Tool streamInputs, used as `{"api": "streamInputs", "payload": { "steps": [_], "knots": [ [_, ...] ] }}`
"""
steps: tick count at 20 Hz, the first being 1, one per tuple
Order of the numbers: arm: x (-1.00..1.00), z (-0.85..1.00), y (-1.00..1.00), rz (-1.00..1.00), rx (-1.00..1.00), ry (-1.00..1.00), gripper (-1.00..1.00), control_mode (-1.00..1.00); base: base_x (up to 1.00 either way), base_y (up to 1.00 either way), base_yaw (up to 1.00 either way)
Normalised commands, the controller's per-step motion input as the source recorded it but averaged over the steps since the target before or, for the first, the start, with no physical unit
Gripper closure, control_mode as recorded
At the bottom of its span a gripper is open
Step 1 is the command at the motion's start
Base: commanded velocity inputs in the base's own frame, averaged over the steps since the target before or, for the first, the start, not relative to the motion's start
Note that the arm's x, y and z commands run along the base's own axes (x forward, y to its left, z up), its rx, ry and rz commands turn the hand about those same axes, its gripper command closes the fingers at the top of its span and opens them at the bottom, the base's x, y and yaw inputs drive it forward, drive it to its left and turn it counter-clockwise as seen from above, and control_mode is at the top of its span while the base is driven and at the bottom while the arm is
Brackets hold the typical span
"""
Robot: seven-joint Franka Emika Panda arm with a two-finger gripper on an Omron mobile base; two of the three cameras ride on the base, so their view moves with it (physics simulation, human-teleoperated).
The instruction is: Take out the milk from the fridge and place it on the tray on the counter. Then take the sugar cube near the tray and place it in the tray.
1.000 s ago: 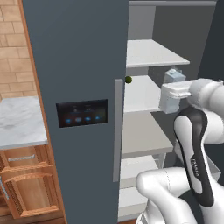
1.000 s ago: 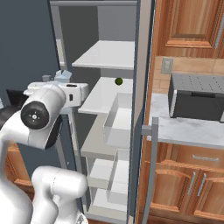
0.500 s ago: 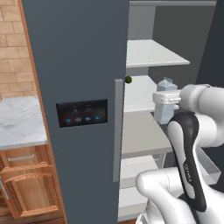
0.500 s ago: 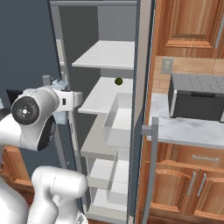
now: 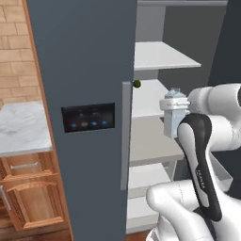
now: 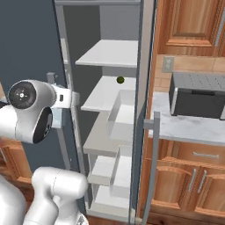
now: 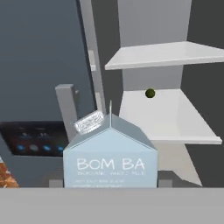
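The pale blue gabled milk (image 7: 110, 158) carton fills the lower middle of the hand view, and my gripper (image 7: 109, 182) is shut on it, one finger on each side. In the left base view the milk (image 5: 174, 109) hangs upright in front of the open fridge (image 5: 80, 70), off its pale shelves, with the gripper (image 5: 179, 124) at its upper half. The fridge (image 6: 110, 101) interior stands open ahead. A marble counter (image 5: 21, 129) lies to the left. The tray and the sugar cube are out of view.
A small dark green ball (image 5: 137, 84) sits on the second shelf (image 6: 103, 94) from the top. The fridge's closed left door carries a grey handle (image 5: 126, 136). On the right, a counter (image 6: 193, 128) holds a grey box-like appliance (image 6: 198, 94) beside the open door's handle (image 6: 153, 167).
The milk, in my grip, has come away from the shelf, moving left and down in the left base view. The arm has swung back with it.
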Motion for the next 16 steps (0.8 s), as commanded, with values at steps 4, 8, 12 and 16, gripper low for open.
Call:
{"api": "streamInputs", "payload": {
  "steps": [4, 8, 12, 16],
  "knots": [
    [0.0, 0.0, 0.0, 0.0, 0.0, 0.0, 1.0, 1.0, -1.0, 0.0, 0.0],
    [0.0, 0.0, 0.0, 0.0, 0.0, 0.0, 1.0, 1.0, -1.0, 0.04, 0.0],
    [0.0, 0.0, 0.0, 0.0, 0.0, 0.0, 1.0, 1.0, -1.0, 0.04, -0.03],
    [0.0, 0.0, 0.0, 0.0, 0.0, 0.0, 1.0, 1.0, -0.64, -0.24, -0.38]
  ]
}}
